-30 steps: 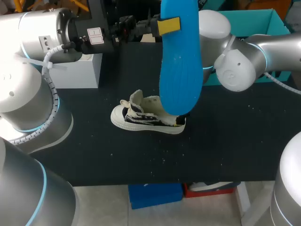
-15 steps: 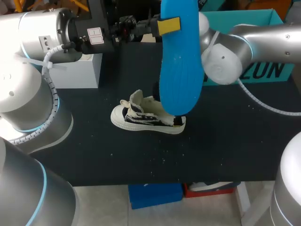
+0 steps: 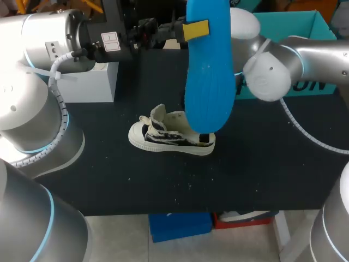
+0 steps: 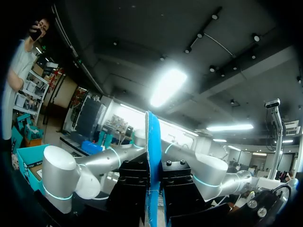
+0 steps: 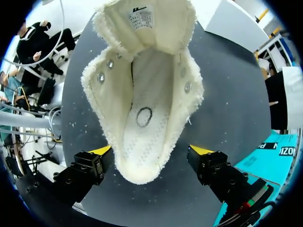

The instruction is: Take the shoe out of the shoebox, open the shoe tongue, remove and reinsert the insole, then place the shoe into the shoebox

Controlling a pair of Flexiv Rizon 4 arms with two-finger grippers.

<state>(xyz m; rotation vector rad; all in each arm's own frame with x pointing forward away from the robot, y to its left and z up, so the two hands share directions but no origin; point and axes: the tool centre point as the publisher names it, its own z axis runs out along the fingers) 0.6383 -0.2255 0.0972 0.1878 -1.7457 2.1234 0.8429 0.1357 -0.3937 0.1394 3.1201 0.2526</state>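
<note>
At about 9 o'clock in the head view the left arm comes in, and its left gripper (image 3: 192,29) is clamped on the upper end of the blue insole (image 3: 208,82). The insole hangs straight down, toward 6 o'clock, over the black table (image 3: 262,164). It is probably light, thin and easy to bend, so it is better pinched flat on its two faces, as it is now. If it is pushed by its far end, it may buckle. Under its lower end lies the shoe (image 3: 170,136), on its sole near the table's middle, toe to 9 o'clock and heel to 3 o'clock. The tongue (image 5: 156,23) is folded open and no blue shows inside. The shoe looks small, with soft fleecy walls that would give and a stiffer rubber sole, so the heel sides are the sensible place to hold it. The right gripper (image 5: 151,151) stands open around this heel, one yellow tip on each side, with a thin gap to the lining. The teal shoebox (image 3: 294,27) waits at about 1 o'clock from the shoe. In the head view the insole hides part of the heel and the right gripper. In the left wrist view the insole shows only edge-on, and the yellow tips cannot be seen.
</note>
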